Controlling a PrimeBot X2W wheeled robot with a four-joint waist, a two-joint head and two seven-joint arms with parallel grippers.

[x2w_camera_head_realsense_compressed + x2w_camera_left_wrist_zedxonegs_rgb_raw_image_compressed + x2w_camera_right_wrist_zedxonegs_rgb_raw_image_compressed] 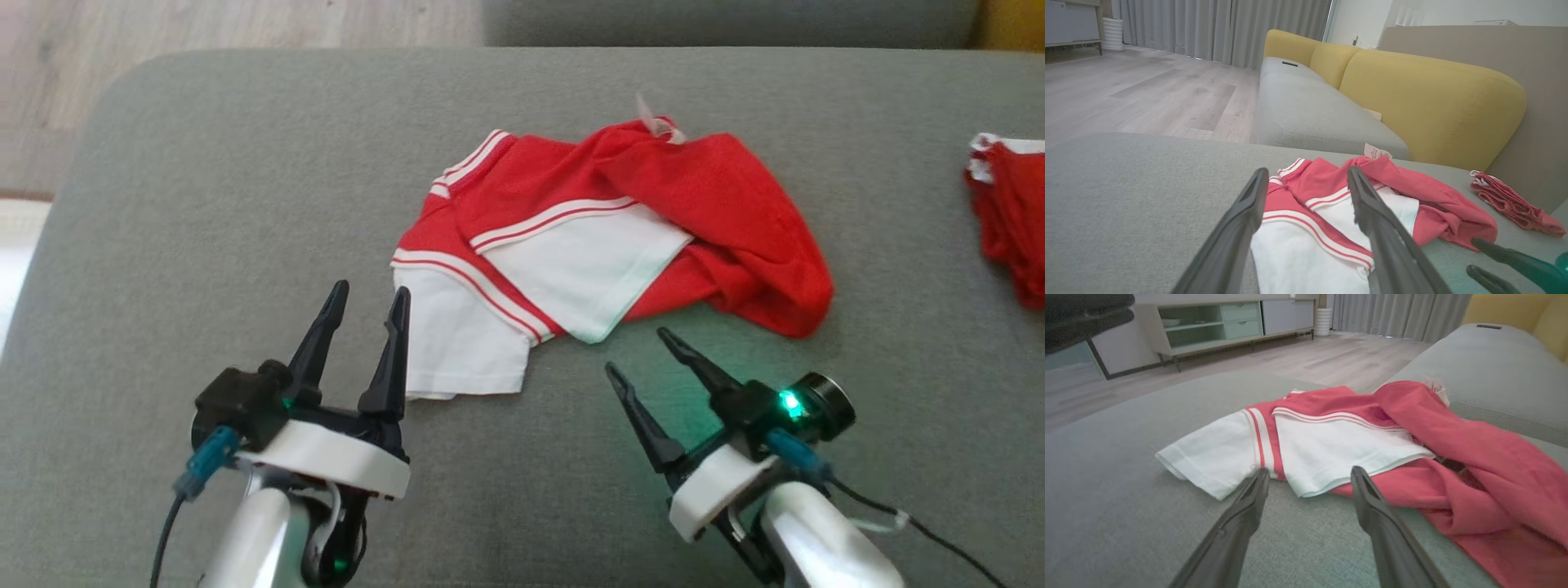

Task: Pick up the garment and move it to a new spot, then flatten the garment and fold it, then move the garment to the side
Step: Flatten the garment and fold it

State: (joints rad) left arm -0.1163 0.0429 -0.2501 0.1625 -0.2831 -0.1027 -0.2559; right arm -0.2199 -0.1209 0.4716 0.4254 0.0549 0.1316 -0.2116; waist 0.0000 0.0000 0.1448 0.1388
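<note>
Showing the opening of the pick-up step, as judged from the layout.

Head view: the left gripper (369,290) and right gripper (634,349) hover low over the grey sofa seat (204,204). Both pairs of fingers are spread wide and grasp nothing. The red-and-white garment (620,220) lies crumpled just beyond both sets of fingertips. Its white hem is just beside the left gripper's inner finger, and its white corner is just ahead of the right fingertips. This approach from two sides probably allows two edges to be taken, so the cloth lifts without bunching further. A second red garment (1012,212) lies well outside the right fingers, apart from the first.

Left wrist view: a white panel and a striped band appear between and beyond the fingers; whether the fingertips touch the cloth cannot be told. A yellow backrest (1433,94) stands far beyond.

Right wrist view: the white corner lies just ahead of the gap between the fingers, with the red bulk towards the right-hand finger. No container is in play. A sideboard (1208,326) far beyond has an open shelf holding something pale, too small to tell.
</note>
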